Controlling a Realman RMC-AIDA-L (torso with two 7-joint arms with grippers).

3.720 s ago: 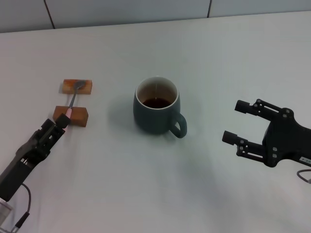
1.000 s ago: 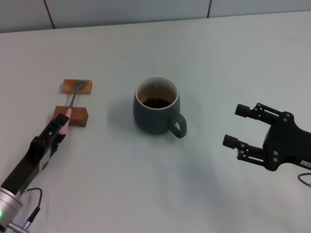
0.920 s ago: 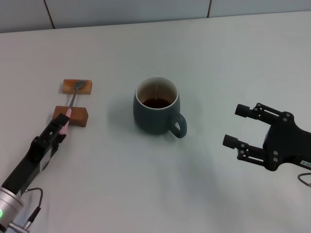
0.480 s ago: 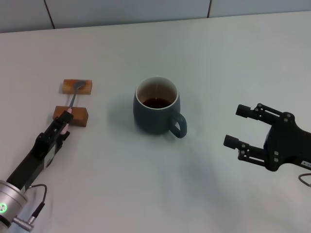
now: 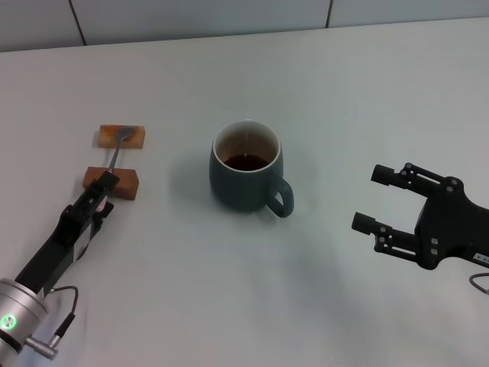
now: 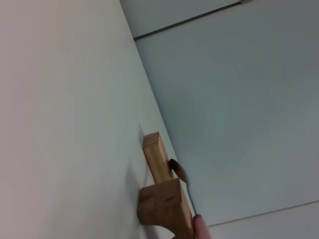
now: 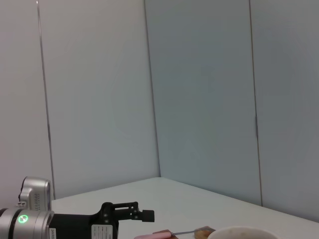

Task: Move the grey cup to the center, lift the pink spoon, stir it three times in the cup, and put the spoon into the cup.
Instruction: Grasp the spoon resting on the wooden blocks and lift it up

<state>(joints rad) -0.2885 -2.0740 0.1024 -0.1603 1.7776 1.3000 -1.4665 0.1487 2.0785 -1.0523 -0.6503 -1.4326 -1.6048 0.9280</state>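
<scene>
Presently the grey cup (image 5: 246, 166) is seen upright at the middle of the white table (image 5: 321, 92), its loop handle turned toward the near right and dark liquid visible inside; only its rim is caught at the edge of the right wrist view (image 7: 242, 232). To the far left of the cup, well apart from it, two wooden blocks are set one behind the other: the far block (image 5: 121, 136) and the near block (image 5: 113, 183). The pink spoon (image 5: 116, 157) is laid across them, its metal bowl resting on the far block and its pink handle end at the near block; the same arrangement is recorded in the left wrist view, with the spoon (image 6: 187, 193) bridging the near block (image 6: 164, 207) and the far block (image 6: 156, 157). The left gripper (image 5: 100, 195) is positioned low at the near block, right at the handle end; its fingers are open, not closed on the handle. The right gripper (image 5: 371, 199) is held at the near right, well apart from the cup, with its fingers spread wide and nothing between them.
</scene>
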